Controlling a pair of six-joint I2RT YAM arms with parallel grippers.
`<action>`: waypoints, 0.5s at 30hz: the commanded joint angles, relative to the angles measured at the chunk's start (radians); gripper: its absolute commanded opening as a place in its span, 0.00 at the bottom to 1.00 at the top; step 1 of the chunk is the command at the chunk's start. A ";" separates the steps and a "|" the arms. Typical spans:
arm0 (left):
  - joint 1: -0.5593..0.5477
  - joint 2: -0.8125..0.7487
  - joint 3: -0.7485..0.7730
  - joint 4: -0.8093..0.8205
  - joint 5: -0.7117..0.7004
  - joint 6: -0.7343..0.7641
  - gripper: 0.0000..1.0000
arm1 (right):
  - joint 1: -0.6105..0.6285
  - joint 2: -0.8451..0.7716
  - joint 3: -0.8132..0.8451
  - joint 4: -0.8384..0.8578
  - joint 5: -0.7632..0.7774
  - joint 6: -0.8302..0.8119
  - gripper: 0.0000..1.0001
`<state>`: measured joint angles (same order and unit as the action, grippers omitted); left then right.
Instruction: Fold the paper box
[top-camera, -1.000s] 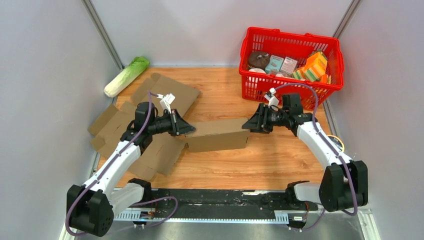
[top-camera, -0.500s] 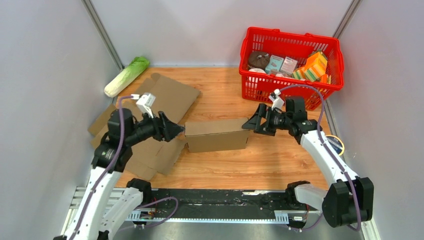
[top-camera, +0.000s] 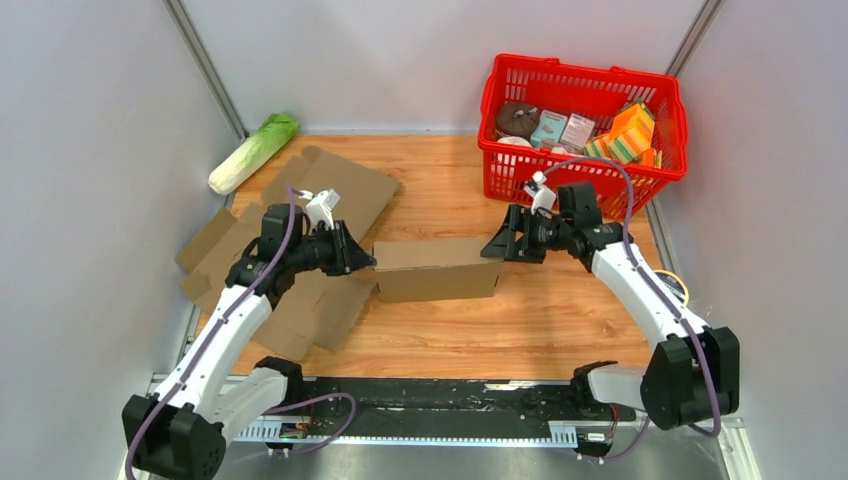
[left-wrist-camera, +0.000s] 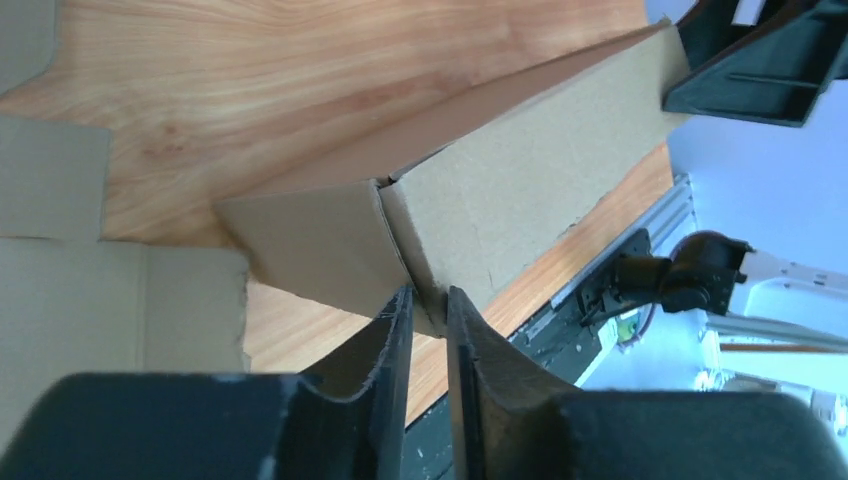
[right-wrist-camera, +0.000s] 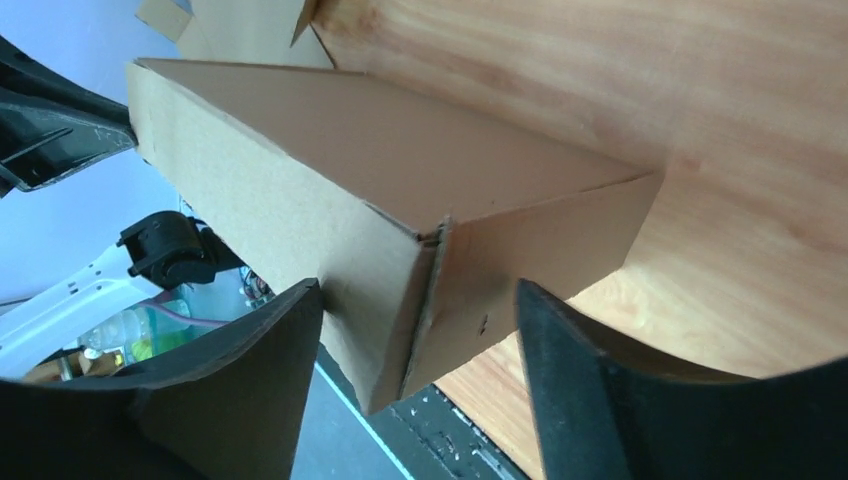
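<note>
Top external view: paper box (top-camera: 437, 268) lies closed, long side across, abt mid-worktop (top-camera: 540, 330), w/ left gripper (top-camera: 362, 255) at its left end & right gripper (top-camera: 495, 247) at its right end. From up there neither jaw gap can be read.

Left wrist view fills that in: fingers (left-wrist-camera: 392, 345) are drawn to a narrow slit, w/ box's lower end corner right at the slit's mouth. Can't tell if the card is actually pinched. Seam where end flap meets long side shows just above the tips. Same view catches right gripper's dark fingers past box's far end, top right.

Right wrist view: jaws spread wide, unclamped, one finger (right-wrist-camera: 270, 380) each side of box's end corner. One finger looks just beside the long face, contact unclear. End flap is shut, seam running down the corner. Left gripper shows dark at the far end, left edge of pic.

The top view shows the most surroundings. Red basket (top-camera: 585, 110) of packets sits at far right corner, just beyond right arm's wrist. Cabbage (top-camera: 253, 152) lies at far left corner. Flat cardboard sheets (top-camera: 340, 190) spread along left edge w/ left arm over them, one sheet's edge near box's left end. Small round item (top-camera: 675, 290) at right edge, partly behind right arm.
</note>
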<state>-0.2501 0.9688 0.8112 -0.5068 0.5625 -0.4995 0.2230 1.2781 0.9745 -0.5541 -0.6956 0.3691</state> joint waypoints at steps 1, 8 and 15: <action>-0.026 -0.076 -0.161 0.067 -0.024 0.004 0.19 | 0.010 -0.140 -0.137 -0.061 0.089 0.031 0.69; -0.110 -0.365 -0.339 -0.016 -0.075 -0.092 0.27 | 0.009 -0.411 -0.241 -0.275 0.370 0.225 0.97; -0.110 -0.519 -0.077 -0.243 -0.047 -0.149 0.76 | -0.002 -0.456 -0.117 -0.348 0.326 0.292 1.00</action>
<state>-0.3614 0.5156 0.5522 -0.5983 0.5404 -0.6266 0.2260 0.8421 0.8021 -0.8631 -0.3809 0.5961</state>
